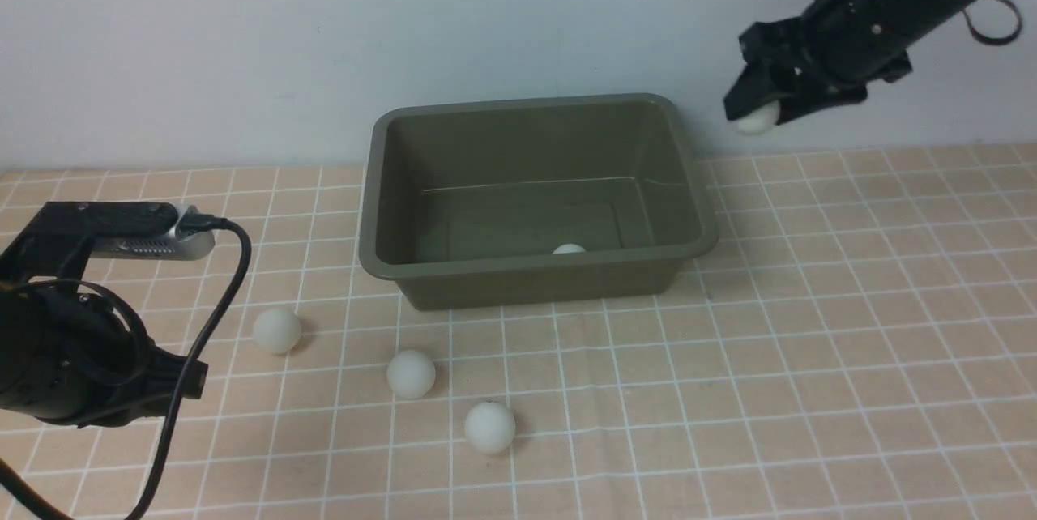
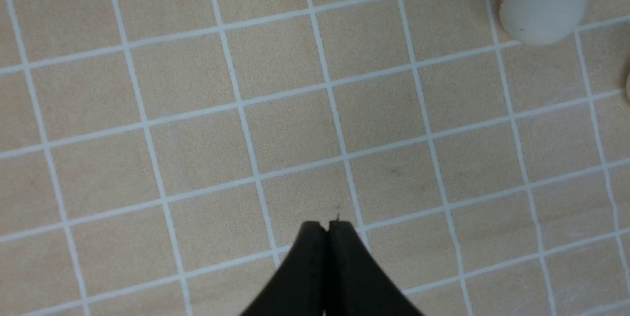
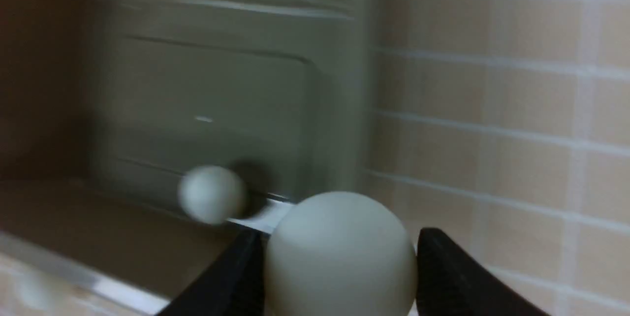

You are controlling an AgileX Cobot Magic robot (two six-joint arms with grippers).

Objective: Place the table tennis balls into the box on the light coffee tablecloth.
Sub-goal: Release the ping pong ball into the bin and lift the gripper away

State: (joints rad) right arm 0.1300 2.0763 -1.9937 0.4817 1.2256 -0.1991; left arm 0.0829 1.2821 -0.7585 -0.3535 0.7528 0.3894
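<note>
**Figure: carry stage, ball not yet over the box.** Your right gripper [image 1: 755, 111] is clamped on the held ball [image 3: 339, 257], one finger on each side. It hangs high above the tablecloth [image 1: 810, 342] that covers the worktop.

The relation to watch is sideways. The box [image 1: 535, 265] lies to the robot's left of this gripper and lower down, so the held ball appears to be outside the right rim, not above the opening. The box's long axis runs left to right, which leaves you generous room once that rim is crossed. Judged from here, the next move calls for a leftward shift before any release.

One boxed ball [image 1: 569, 249] rests on the box floor against the near wall. Three more lie on the cloth in front of the box's left end:
- a left ball [image 1: 277, 330]
- a middle ball [image 1: 411, 374]
- a near ball [image 1: 489, 428]

Your left gripper [image 2: 327, 225], pressed closed and empty, hovers over bare cloth. It belongs to the arm nearer those three.
</note>
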